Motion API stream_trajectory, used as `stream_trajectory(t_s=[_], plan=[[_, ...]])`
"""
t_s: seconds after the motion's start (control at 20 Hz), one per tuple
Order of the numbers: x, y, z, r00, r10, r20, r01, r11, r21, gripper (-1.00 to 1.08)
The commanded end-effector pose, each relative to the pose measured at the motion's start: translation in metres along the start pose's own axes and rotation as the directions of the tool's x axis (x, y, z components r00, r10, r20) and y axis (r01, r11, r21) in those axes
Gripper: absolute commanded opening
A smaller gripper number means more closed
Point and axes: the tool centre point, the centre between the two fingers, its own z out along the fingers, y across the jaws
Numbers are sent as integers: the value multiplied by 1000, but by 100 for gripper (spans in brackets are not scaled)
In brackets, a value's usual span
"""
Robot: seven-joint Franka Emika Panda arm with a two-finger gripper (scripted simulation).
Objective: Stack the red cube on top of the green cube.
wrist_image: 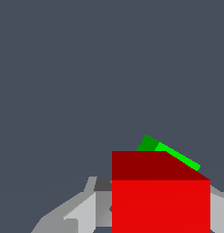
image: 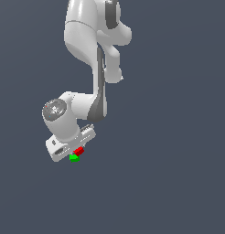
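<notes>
In the exterior view's lower left, the gripper (image: 76, 147) pinched the red cube (image: 78, 150), which sat just above the green cube (image: 73, 157), slightly offset. Pickup and carry looked done; final alignment, lowering and release seemingly remained.
</notes>
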Motion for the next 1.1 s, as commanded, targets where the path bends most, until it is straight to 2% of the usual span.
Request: stream_trajectory(t_s=[0.0, 0.55, 0.6, 1.05], plan=[[-1, 10, 3, 1000, -1, -1, 1, 1000, -1, -100], [-3, 28, 9, 1000, -1, -1, 1, 1000, 0, -100], [-3, 28, 9, 1000, -1, -1, 1, 1000, 0, 100], [-3, 28, 9, 1000, -1, -1, 1, 1000, 0, 100]])
